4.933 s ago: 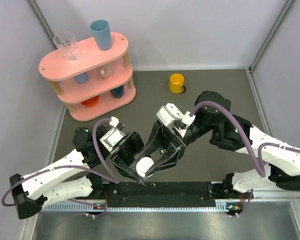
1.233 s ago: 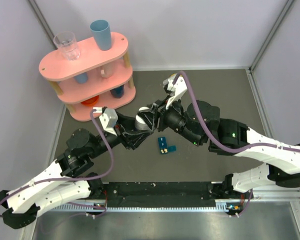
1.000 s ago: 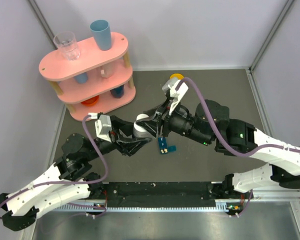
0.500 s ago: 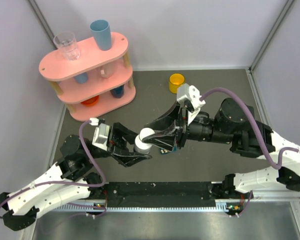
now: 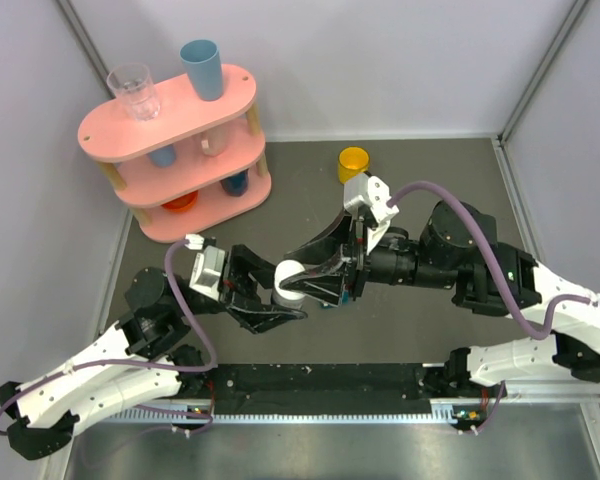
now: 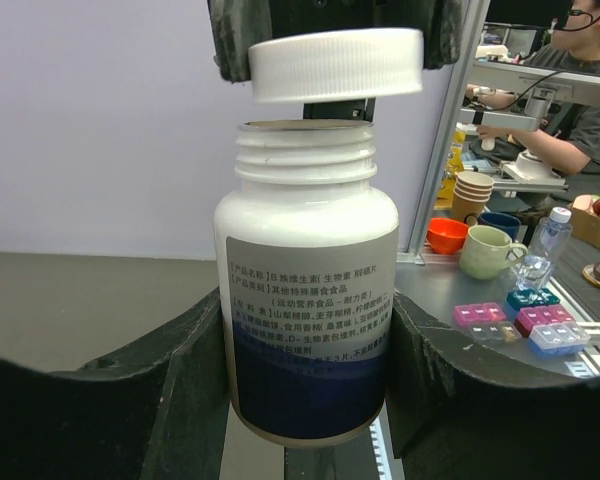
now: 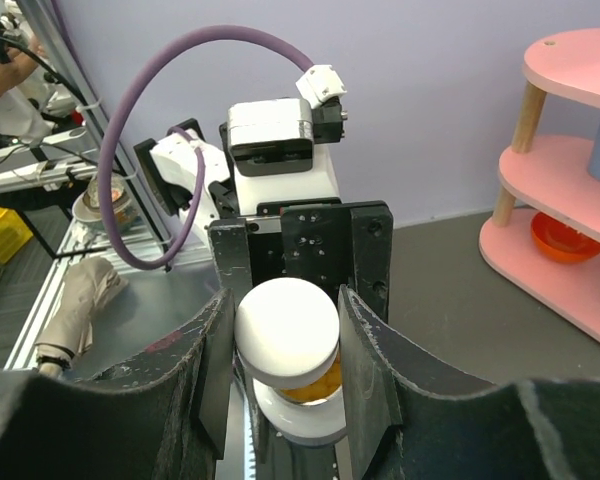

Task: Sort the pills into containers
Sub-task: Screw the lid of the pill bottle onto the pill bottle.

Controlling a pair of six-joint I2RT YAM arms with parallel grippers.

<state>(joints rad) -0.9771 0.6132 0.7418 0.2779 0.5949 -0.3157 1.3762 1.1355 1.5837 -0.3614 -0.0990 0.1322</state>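
Spilling is the chief danger: the white bottle (image 6: 305,300) stands open, its body clamped between the part-closed fingers of the left gripper (image 6: 305,385), and what look like orange-yellow pills (image 7: 321,386) show in its mouth. A tilt that is too quick or too steep would likely throw them across the table (image 5: 430,180) instead of into a compartment. The cap (image 6: 335,62) sits directly above the bottle's threaded neck with a narrow gap, pinched by its sides in the right gripper (image 7: 287,340). If that pinch slackens, the cap could drop onto the neck or roll away. The pill box (image 5: 351,290) lies on the table just right of the bottle, almost wholly hidden under the right fingers. Only a teal sliver shows, so which compartments are open I cannot tell. It looks light, and a brush from either arm would probably shove it. Both grippers crowd the bottle, so finger-to-finger contact is a risk. Beyond the bottle, bare table runs toward the yellow mug (image 5: 353,165). The pink shelf (image 5: 170,130) stands well apart to the bottle's far left, and the black base rail (image 5: 330,385) bounds the near side.
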